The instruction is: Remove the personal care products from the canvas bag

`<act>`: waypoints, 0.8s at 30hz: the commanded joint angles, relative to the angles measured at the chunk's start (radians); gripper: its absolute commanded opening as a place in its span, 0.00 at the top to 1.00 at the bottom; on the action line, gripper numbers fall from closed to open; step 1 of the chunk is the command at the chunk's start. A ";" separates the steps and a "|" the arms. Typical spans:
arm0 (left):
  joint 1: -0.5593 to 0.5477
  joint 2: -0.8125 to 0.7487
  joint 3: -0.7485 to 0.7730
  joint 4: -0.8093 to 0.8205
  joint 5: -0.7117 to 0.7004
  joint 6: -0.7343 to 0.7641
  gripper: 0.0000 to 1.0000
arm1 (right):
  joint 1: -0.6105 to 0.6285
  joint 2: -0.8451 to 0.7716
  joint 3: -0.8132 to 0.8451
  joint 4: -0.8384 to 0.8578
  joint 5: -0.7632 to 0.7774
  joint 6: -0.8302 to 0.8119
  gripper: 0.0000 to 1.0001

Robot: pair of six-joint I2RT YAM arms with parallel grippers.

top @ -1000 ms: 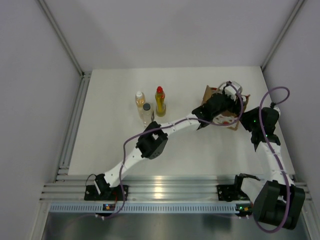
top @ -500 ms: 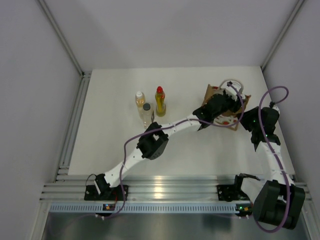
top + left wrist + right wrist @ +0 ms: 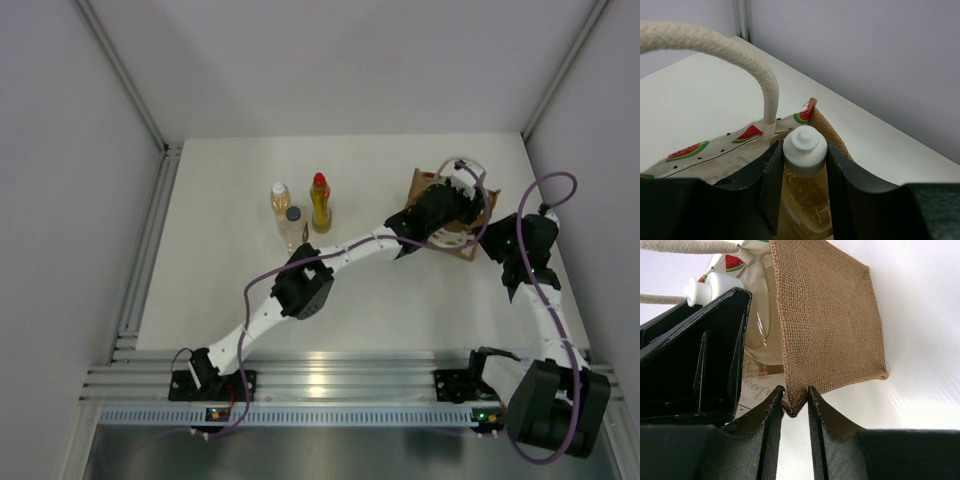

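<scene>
The canvas bag (image 3: pixel 418 186) stands at the table's right. It also shows in the left wrist view (image 3: pixel 832 137) and in the right wrist view (image 3: pixel 830 315). My left gripper (image 3: pixel 455 195) reaches into the bag and is shut on a clear amber bottle with a white cap (image 3: pixel 805 145), still inside the bag. My right gripper (image 3: pixel 795 402) is shut on the bag's burlap corner. Three bottles stand left of the bag: amber with white cap (image 3: pixel 279 196), yellow with red cap (image 3: pixel 320 202), clear with dark grey cap (image 3: pixel 293 226).
A white rope handle (image 3: pixel 735 55) arches over the bag's mouth. The back wall and the table's back edge (image 3: pixel 545 200) are close behind the bag. A metal rail (image 3: pixel 150 240) runs along the left side.
My left gripper has shifted slightly up and right inside the bag. The right arm and the three standing bottles have not moved.
</scene>
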 commanded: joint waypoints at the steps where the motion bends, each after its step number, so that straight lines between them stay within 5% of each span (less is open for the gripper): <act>1: -0.013 -0.172 0.039 0.052 -0.022 -0.023 1.00 | -0.005 0.018 0.011 0.038 0.015 -0.008 0.76; 24: -0.013 -0.331 -0.022 0.029 -0.061 0.045 1.00 | -0.010 0.028 0.014 0.039 0.034 -0.005 0.76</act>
